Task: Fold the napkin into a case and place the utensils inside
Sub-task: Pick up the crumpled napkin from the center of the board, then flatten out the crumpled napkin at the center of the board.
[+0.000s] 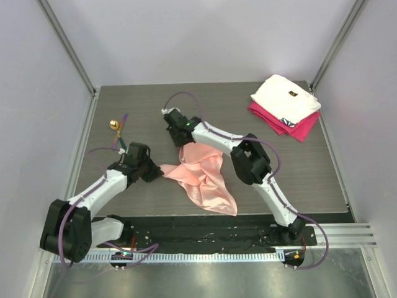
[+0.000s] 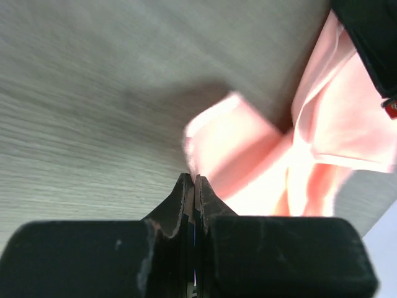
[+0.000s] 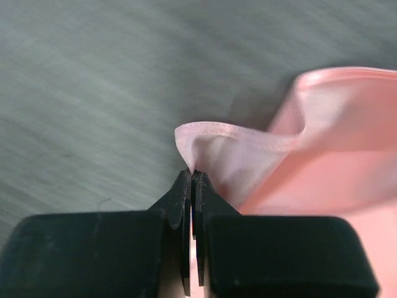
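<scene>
Left end effector (image 2: 194, 181) pinched closed on napkin (image 1: 203, 181) left corner; right end effector (image 3: 193, 175) clamped on far hemmed corner. Napkin crumpled at middle of worktop (image 1: 298, 167). Utensils (image 1: 118, 132) far left, apart from napkin. White cloth (image 1: 285, 98) folded atop magenta cloth (image 1: 299, 128), far right corner.

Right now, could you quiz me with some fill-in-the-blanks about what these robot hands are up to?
The left hand and the right hand both pinch the napkin, whose colour is ____.
In the overhead view, the utensils lie to the ____ of the napkin.
The magenta cloth sits ____ the folded white cloth.
Missing: pink; left; under.
</scene>
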